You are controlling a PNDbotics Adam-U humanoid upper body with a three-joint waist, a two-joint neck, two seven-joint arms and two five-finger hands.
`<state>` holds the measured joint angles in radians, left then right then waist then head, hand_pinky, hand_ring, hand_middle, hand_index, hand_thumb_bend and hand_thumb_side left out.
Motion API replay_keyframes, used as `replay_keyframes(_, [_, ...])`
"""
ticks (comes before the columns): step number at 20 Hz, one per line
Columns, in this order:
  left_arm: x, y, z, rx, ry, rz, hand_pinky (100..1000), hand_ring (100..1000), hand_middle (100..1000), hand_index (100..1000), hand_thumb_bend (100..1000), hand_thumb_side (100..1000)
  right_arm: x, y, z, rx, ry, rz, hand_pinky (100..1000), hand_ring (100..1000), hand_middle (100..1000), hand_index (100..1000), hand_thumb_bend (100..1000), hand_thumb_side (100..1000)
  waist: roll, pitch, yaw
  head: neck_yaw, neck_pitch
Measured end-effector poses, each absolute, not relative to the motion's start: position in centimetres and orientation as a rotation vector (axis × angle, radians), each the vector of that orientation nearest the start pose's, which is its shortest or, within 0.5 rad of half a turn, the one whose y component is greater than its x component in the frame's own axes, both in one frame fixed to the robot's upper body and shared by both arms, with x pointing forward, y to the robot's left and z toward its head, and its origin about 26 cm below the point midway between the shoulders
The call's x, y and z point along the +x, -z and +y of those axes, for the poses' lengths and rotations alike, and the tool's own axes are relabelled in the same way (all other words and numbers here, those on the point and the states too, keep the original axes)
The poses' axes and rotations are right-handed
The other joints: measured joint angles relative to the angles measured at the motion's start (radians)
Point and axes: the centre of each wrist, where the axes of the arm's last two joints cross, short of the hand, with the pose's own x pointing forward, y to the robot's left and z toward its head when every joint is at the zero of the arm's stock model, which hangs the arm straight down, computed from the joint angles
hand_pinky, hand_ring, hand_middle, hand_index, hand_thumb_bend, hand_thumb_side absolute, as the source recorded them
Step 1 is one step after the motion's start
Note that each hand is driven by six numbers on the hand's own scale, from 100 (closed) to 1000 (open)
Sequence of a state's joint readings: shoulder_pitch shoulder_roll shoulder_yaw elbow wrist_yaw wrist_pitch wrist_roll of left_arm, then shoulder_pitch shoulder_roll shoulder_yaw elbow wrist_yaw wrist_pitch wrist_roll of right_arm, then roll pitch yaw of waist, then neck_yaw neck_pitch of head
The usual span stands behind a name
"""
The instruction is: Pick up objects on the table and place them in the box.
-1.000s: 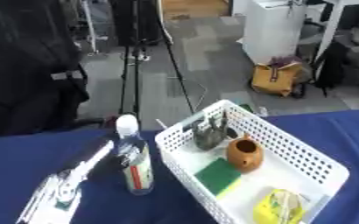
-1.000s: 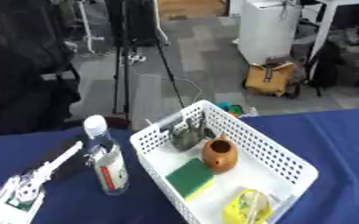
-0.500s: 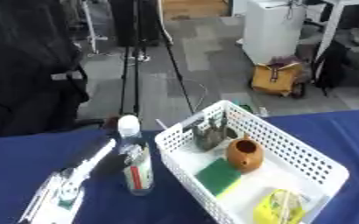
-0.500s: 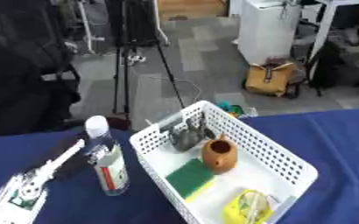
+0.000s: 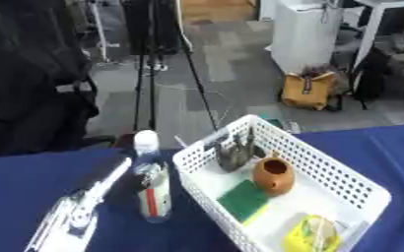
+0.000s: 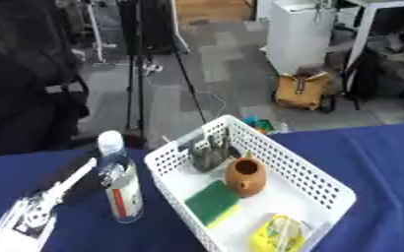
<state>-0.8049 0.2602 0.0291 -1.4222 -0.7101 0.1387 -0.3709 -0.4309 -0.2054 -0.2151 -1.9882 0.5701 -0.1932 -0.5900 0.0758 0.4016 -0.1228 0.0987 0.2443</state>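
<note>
A clear bottle [image 6: 122,189] with a white cap and a red label stands upright on the blue table [image 6: 387,157], just left of the white basket [image 6: 326,184]. In the basket lie a grey object [image 6: 207,152], a brown pot [image 6: 244,176], a green sponge [image 6: 212,202] and a yellow packet [image 6: 279,234]. My left arm comes in from the lower left, and its white left hand [image 6: 78,178] is right against the bottle's left side. Whether it holds the bottle is hidden. My right hand shows in neither view.
The table's far edge runs just behind the bottle and basket. Beyond it on the floor are a black chair [image 5: 24,98], a tripod [image 5: 150,59] and a yellow bag [image 5: 307,91]. Bare blue cloth lies right of the basket.
Nothing has visibly moved; the left hand stays beside the bottle and the basket's contents are the same.
</note>
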Motion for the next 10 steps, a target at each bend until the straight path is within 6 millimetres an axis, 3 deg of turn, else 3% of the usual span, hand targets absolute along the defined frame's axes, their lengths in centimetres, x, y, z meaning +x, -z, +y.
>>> replay_keyframes(3, [42.39,-24.19,22.33,0.674,0.938,-1.786,1000,1000,986,891,104,1000,30.92,-23.63,-28.25,1.325,-0.354,3.118,640,516,593,695,100,816,0.000,0.000,0.000,0.000,0.000])
replay_keyframes(10, [42.41,-24.00,22.21,0.663,0.903,-1.808,1000,1000,942,836,100,1000,30.92,-23.61,-28.23,1.324,-0.356,3.119,641,516,592,696,100,813,0.000,0.000,0.000,0.000,-0.001])
